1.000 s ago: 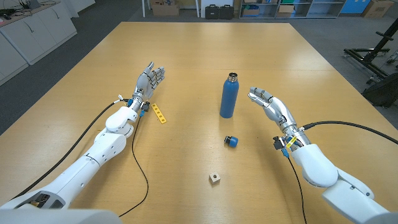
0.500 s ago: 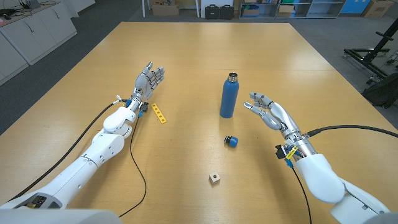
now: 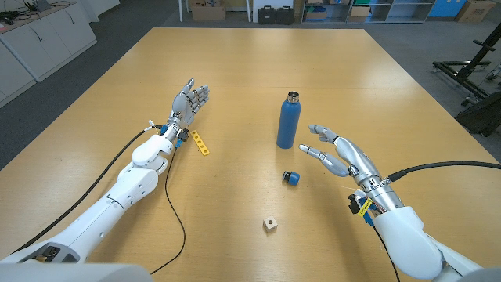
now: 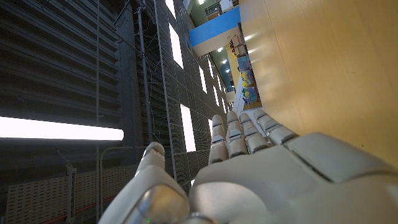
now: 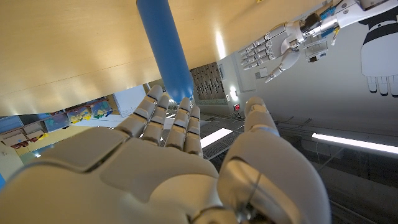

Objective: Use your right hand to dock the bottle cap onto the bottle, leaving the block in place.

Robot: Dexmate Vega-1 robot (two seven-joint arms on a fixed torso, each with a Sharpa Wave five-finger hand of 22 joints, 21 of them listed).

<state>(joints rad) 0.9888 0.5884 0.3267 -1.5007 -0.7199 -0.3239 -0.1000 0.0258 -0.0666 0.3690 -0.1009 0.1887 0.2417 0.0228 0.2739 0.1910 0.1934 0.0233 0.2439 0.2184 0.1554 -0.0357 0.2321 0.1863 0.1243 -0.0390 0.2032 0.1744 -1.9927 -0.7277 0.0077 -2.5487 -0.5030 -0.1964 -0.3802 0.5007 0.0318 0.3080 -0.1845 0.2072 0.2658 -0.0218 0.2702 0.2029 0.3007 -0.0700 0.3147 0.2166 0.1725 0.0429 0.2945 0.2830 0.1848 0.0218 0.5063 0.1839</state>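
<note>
Both hands hold nothing. The right hand (image 3: 338, 153) has its fingers (image 3: 315, 129) spread apart and reaching toward the middle of the table, thumb low, with clear space between the fingertips and everything else. Just beyond those fingertips stands the blue bottle (image 3: 289, 120), upright and uncapped, its metal neck showing; fingers and bottle are near each other but apart. In the right wrist view the bottle (image 5: 163, 48) rises straight ahead of the extended fingers (image 5: 163, 118), not touching them. The bottle cap (image 3: 291, 178), blue with a dark part, lies on the wood on the robot's side of the bottle, near the right hand's thumb side and apart from it. Closer still to the robot sits the small pale block (image 3: 271, 225), well apart from cap and hand.

Over on the other side, the left hand (image 3: 188, 100) shows its fingers apart and extended away from the robot; a yellow perforated strip (image 3: 201, 142) lies just beside its wrist. Everything but the hands and arms rests on the wooden table (image 3: 235, 63).
</note>
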